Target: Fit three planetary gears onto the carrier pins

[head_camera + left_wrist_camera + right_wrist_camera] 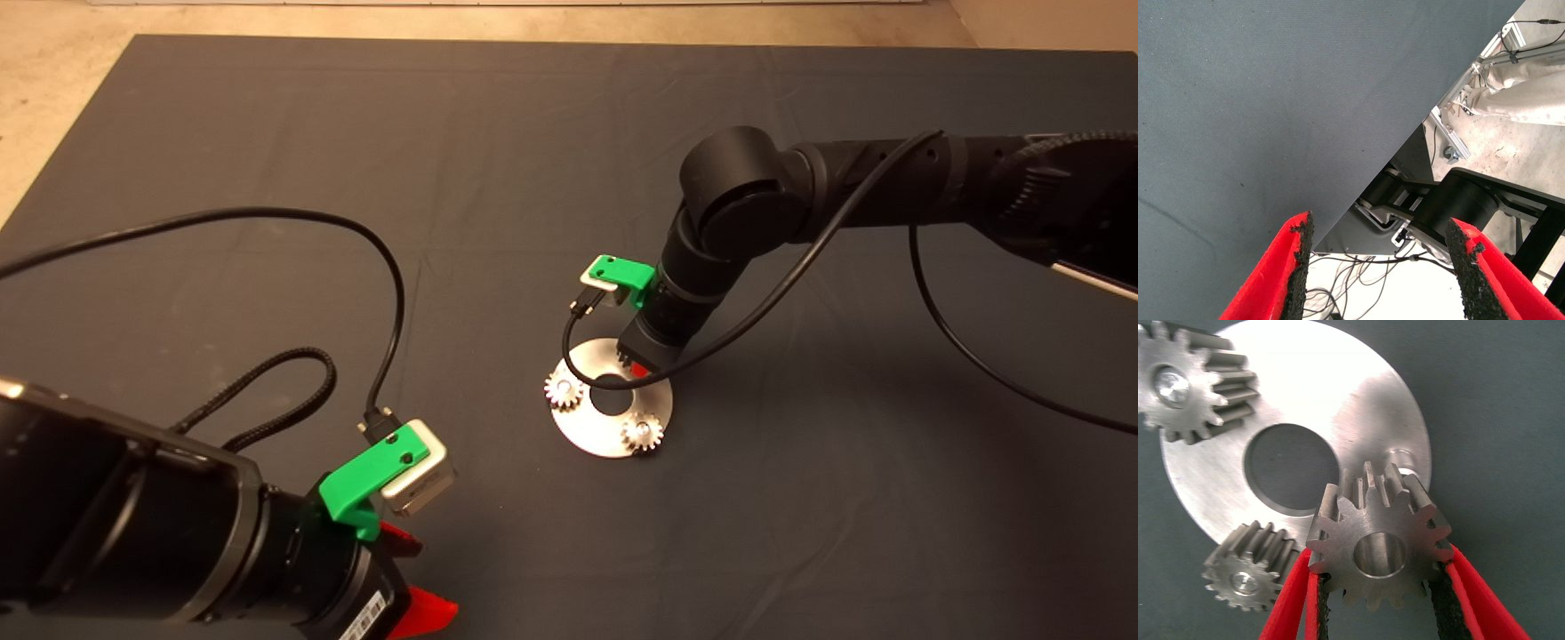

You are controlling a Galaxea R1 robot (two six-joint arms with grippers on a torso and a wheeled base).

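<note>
While vertical, right tool (pixel 1381 587) (wrist-down) grips third gear (pixel 1379 543).

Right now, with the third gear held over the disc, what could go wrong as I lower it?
1. The held gear sits tilted and off the last pin, which shows just past its rim; its hole could miss or jam on the pin.
2. The right hand pinches it only by the teeth, so it may twist or slip.
</note>
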